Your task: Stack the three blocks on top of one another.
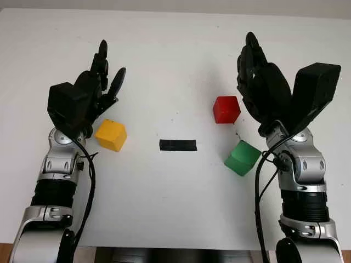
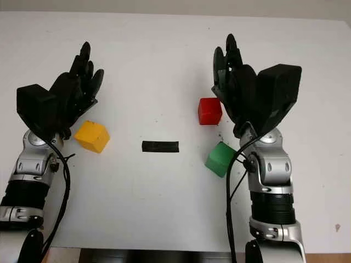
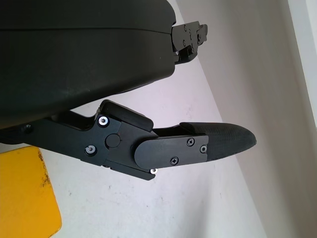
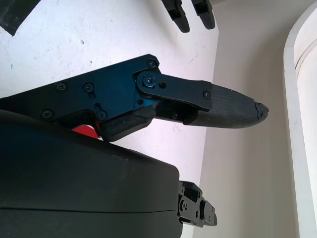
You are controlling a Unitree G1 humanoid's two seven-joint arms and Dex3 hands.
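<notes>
Three blocks lie apart on the white table. A yellow block sits at the left, just in front of my left hand, which is open and holds nothing. The yellow block also appears beside that hand in the left wrist view. A red block sits at the right, close to the left of my right hand, which is open above the table. A sliver of the red block peeks past that hand's shell. A green block lies tilted in front of the red one, beside my right forearm.
A short strip of black tape is stuck to the table between the yellow and green blocks. The table's front edge runs near the bottom of the picture.
</notes>
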